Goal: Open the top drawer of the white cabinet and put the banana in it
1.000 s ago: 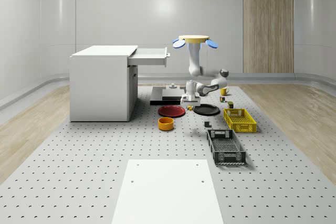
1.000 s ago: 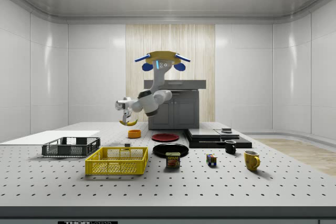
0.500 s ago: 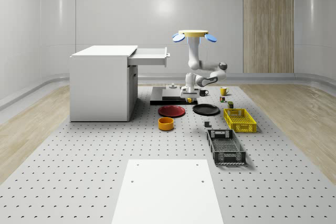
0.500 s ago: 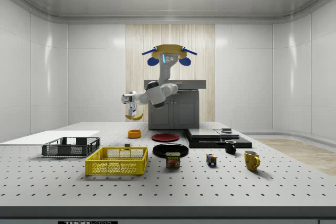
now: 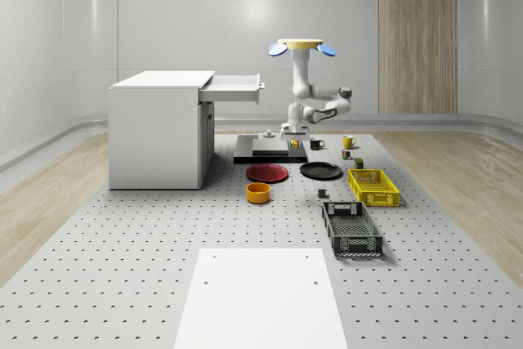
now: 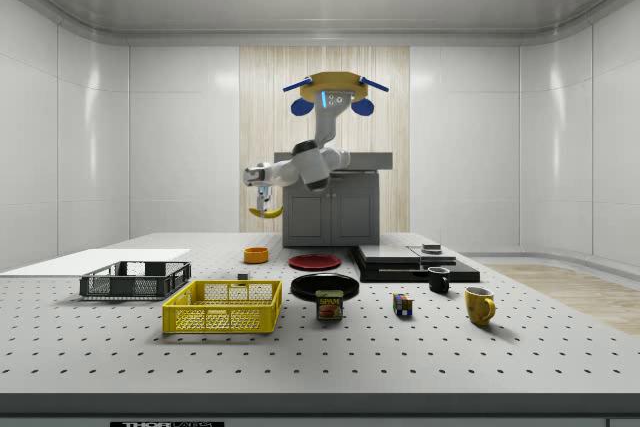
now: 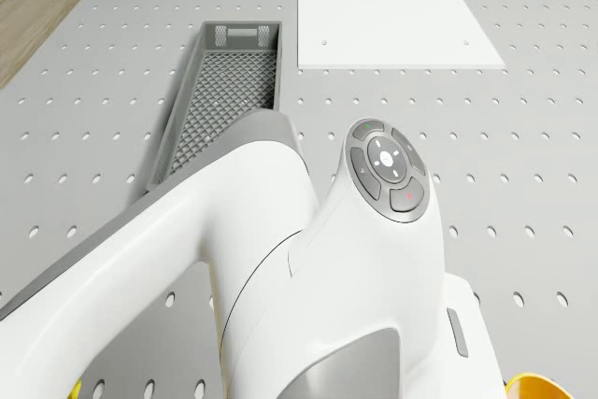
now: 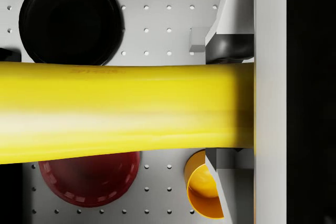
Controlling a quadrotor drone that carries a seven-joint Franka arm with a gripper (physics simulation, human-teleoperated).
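— How is the banana [image 6: 265,212] behaving in the grip?

— It is hanging crosswise under the gripper [image 6: 262,193], whose fingers are closed on its middle. In the wrist view the banana [image 8: 126,111] is running straight across between the fingers [image 8: 229,48]. I am judging it light, slightly soft and smooth-skinned, so a firm but gentle hold at the middle is suiting it; squeezing harder could bruise it.

— And the drone [image 5: 300,46]?

— It is hovering above the table [image 5: 163,267], beside the cabinet [image 5: 155,132]; the open top drawer [image 5: 234,87] is sitting higher than the gripper, off to its side.

— What is differing from a second ago?

— The drone and gripper are riding higher, lifting the banana well clear of the plates beneath.
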